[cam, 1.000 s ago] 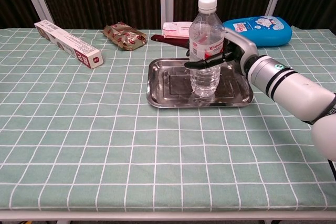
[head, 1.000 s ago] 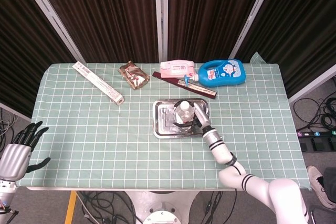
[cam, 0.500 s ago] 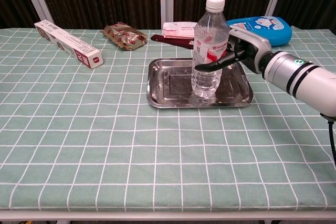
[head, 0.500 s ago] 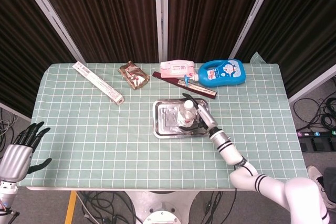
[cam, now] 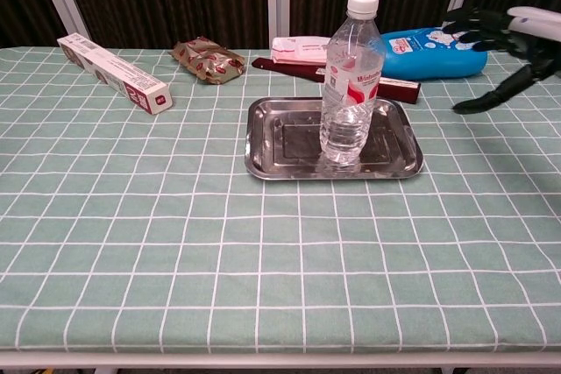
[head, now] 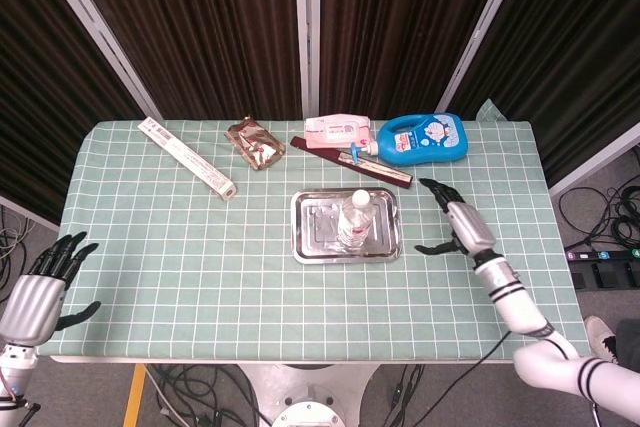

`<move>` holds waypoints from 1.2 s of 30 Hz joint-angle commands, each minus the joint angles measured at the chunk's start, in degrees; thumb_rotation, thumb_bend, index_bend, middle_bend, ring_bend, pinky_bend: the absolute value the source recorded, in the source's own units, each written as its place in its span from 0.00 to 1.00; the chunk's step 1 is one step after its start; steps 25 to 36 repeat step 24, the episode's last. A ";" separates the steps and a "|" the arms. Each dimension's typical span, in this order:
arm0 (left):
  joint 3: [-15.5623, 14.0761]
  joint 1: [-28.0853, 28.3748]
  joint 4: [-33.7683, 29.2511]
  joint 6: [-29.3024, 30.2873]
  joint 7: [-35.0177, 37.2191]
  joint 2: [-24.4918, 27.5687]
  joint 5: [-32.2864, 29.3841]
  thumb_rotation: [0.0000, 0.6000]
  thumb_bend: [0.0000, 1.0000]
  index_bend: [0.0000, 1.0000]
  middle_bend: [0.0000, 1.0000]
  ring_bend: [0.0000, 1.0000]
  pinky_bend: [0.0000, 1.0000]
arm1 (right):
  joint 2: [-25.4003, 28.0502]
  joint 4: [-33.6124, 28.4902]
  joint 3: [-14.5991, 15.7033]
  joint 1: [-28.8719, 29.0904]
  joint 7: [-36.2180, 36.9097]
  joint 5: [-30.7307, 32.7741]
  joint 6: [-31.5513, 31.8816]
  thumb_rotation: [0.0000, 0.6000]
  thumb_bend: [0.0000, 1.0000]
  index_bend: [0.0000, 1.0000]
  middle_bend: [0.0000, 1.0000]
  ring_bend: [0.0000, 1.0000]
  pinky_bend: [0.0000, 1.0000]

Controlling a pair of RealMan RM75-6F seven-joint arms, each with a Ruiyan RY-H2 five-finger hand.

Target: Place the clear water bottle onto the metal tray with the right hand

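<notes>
1. The clear water bottle point(cam: 350, 81) stands upright on the metal tray point(cam: 263, 129) — nothing touches it.
2. The right robot hand point(head: 457, 222) is off to the side above the table point(cam: 131, 234), fingers apart and holding nothing.
3. The left robot hand point(head: 40, 282) hangs by the table edge, fingers apart too.
4. Best now — move the right arm away slowly, so the bottle does not tip.

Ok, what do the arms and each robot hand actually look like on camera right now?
Each robot hand has a silver-grey metal back and black fingers: the right robot hand leads into a silver wrist, then a glossy white arm with black rings; the left robot hand shows its ribbed silver back, black fingers and a white wrist.
</notes>
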State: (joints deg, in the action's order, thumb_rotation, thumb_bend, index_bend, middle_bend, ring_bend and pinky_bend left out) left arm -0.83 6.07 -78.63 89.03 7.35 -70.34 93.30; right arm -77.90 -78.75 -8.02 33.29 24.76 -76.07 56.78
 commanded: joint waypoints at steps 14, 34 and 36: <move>0.12 0.55 0.91 -1.45 0.58 -0.07 -0.69 1.00 0.17 0.19 0.16 0.09 0.19 | 13.65 -1.76 10.92 -24.37 -23.77 -6.32 30.55 1.00 0.00 0.00 0.05 0.00 0.00; -0.48 -0.03 -0.12 -0.68 -0.21 0.68 -0.01 1.00 0.17 0.19 0.16 0.09 0.19 | 13.00 -0.94 9.97 -26.99 -24.01 -6.14 30.47 1.00 0.00 0.00 0.05 0.00 0.00; -0.48 -0.03 -0.12 -0.68 -0.21 0.68 -0.01 1.00 0.17 0.19 0.16 0.09 0.19 | 13.00 -0.94 9.97 -26.99 -24.01 -6.14 30.47 1.00 0.00 0.00 0.05 0.00 0.00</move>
